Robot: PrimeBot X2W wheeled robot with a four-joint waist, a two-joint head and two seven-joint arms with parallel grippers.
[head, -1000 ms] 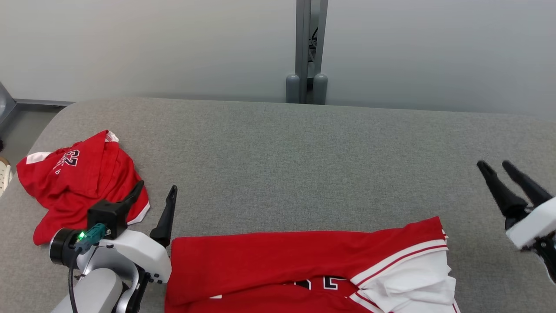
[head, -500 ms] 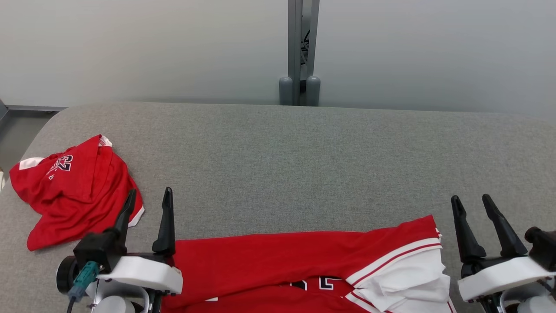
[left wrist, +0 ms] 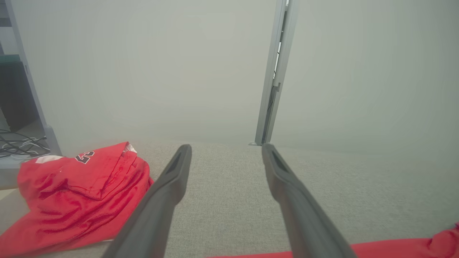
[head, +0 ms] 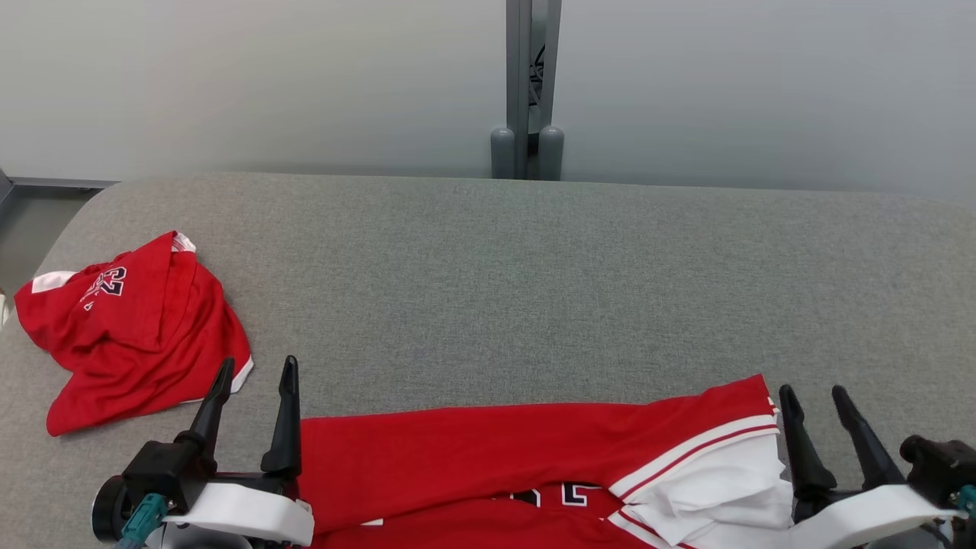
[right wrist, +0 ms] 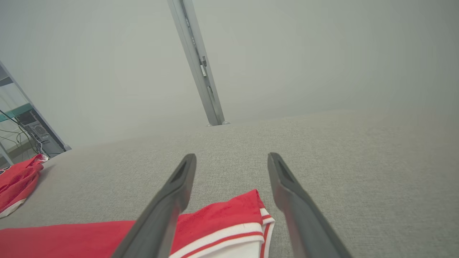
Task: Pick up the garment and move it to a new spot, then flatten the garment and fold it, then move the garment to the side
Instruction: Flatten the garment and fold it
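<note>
Both my arms have dropped toward the bottom of the head view since a second ago, the right gripper (head: 812, 395) swinging in from the right edge. There the red jersey (head: 496, 450) lies along the lower edge on the grey pad (head: 534, 267), long axis left to right, white-trimmed end toward the right; my left gripper (head: 258, 366) sits spread at its left end.

Left wrist view: left gripper (left wrist: 226, 150) spread and empty, the crumpled jersey (left wrist: 79, 193) at lower left.

Right wrist view: right gripper (right wrist: 232, 159) spread, empty, over the trimmed corner of the red jersey (right wrist: 229, 213). I fear pinching one layer only, which would drag the fold apart
</note>
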